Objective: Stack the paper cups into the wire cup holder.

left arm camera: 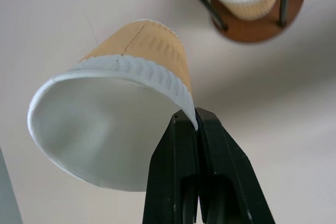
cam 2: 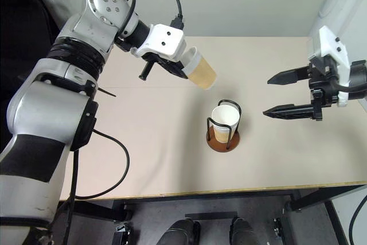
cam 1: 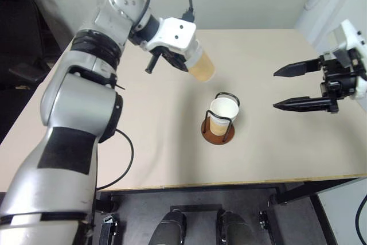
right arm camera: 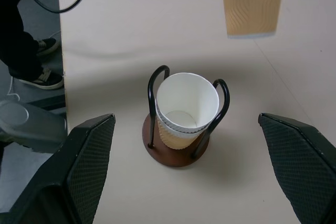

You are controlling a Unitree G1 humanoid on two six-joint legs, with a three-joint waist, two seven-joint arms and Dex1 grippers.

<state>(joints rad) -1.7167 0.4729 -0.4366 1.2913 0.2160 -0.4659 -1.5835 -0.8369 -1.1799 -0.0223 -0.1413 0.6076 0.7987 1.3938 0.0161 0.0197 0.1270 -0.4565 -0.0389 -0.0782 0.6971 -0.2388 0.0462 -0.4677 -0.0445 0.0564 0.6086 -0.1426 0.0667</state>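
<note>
left arm: raised over the far-left part of the table (cam 1: 275, 159), wrist angled down and toward the right.
left gripper (left arm camera: 195, 121): clenched on a cup (cam 1: 201, 65), the two black fingers pinching the white rim between them, one finger inside the wall and one outside.
held cup: in the air, tilted, mouth back toward the wrist and tan bottom pointing down-right; up and to the left of the holder (cam 1: 218, 132), touching neither the table nor the stack.
holder: brown disc with black wire loops, standing upright mid-table, between the two arms.
stack (right arm camera: 185, 109): cups already nested inside the loops; two rims seem to show one over the other in the right wrist view, so likely two cups in, but I can't be sure of the count.
right gripper (cam 1: 302, 86): released, fingers spread wide, nothing between them; hovers at the right of the table, aimed at the holder, well apart from it.
step: looks like the last cup on its way to the stack; carry phase, not insertion yet.
next move: bring the cup over the stack mouth, turn the wrist so the cup stands upright with its bottom down, line it up between the wire loops, lower it into the top cup, then let go.
risk: the rim pinch is off-centre, so the cup may swing or catch a loop; the holder looks light, and a sideways nudge could shift it.
</note>
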